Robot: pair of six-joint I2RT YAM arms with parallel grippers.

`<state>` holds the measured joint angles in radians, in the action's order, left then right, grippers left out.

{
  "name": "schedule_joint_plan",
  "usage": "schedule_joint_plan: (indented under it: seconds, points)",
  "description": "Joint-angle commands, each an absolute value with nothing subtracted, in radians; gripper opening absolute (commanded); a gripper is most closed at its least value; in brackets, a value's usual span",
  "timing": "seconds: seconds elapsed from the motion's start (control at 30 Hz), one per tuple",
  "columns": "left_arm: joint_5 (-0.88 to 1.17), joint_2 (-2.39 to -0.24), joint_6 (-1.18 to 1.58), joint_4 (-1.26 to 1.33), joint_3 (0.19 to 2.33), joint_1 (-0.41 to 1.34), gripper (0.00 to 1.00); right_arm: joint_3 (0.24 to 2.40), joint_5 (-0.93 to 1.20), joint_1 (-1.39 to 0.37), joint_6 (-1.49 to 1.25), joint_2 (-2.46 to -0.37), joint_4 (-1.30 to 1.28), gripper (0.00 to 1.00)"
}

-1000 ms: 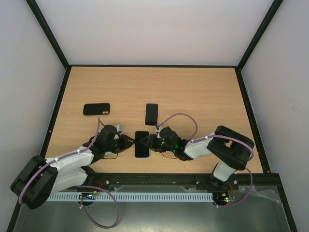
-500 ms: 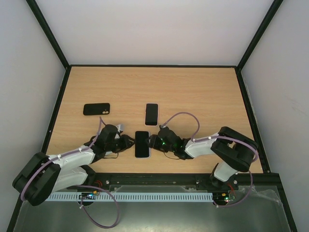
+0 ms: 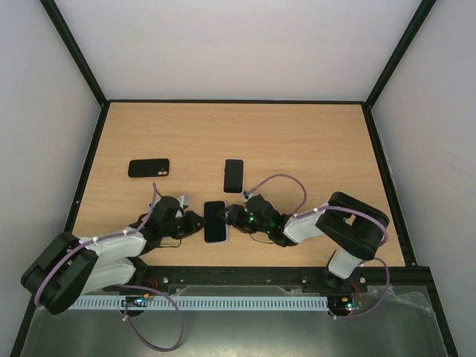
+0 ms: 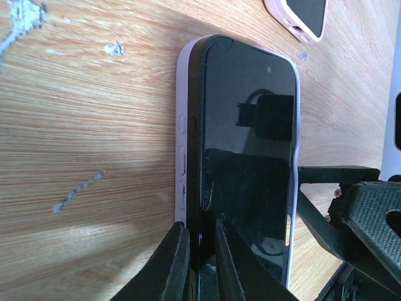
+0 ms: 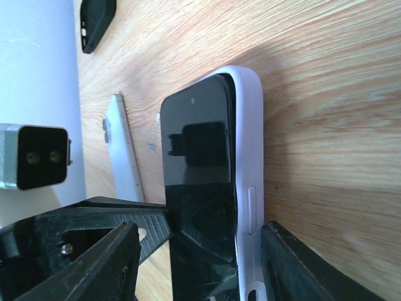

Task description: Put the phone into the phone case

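The slim black glass-fronted phone (image 3: 216,221) is seen lying in the pale lilac phone case (image 4: 182,125) on the wooden table (image 3: 312,141), between the arms. Its left long edge is nipped by the narrowly set left gripper (image 4: 199,229). The right gripper (image 5: 200,232) is spread wide astride it, holding nothing. The phone is judged rigid, slick and crackable, and is best held by its rims; the case is judged pliable.

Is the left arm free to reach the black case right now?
Probably not yet. Nothing blocks the way to the black case, but the left fingers are pinched on the phone and must let go first.
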<state>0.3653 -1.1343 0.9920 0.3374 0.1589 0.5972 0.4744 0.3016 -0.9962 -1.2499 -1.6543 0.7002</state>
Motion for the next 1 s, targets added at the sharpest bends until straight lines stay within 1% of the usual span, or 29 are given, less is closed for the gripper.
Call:
schedule_joint_plan:
  seconds: [0.0,0.2,0.3,0.5,0.6,0.7,0.8,0.97]
  points:
    - [0.382,-1.120,0.988,0.358,0.138,0.602,0.12,0.461,0.367,-1.002,-1.323,-1.655,0.923,0.53]
    - [0.376,-1.094,0.988,0.350,0.130,0.602,0.14,0.460,0.391,-1.004,-1.359,-1.695,0.953,0.54]
    - [0.371,-1.075,0.993,0.341,0.126,0.602,0.14,0.445,0.425,-1.005,-1.387,-1.734,1.027,0.57]
    - [0.372,-1.049,1.003,0.333,0.122,0.603,0.16,0.442,0.450,-1.006,-1.396,-1.775,1.095,0.52]
    - [0.367,-1.045,0.995,0.320,0.124,0.602,0.16,0.439,0.486,-1.005,-1.435,-1.801,1.185,0.52]
    - [0.363,-1.041,0.985,0.295,0.135,0.602,0.15,0.414,0.508,-1.005,-1.503,-1.833,1.333,0.53]
    - [0.356,-1.030,0.981,0.271,0.146,0.601,0.16,0.385,0.510,-1.002,-1.536,-1.855,1.450,0.56]
    - [0.365,-1.019,0.992,0.284,0.141,0.602,0.20,0.366,0.510,-1.000,-1.557,-1.867,1.529,0.57]
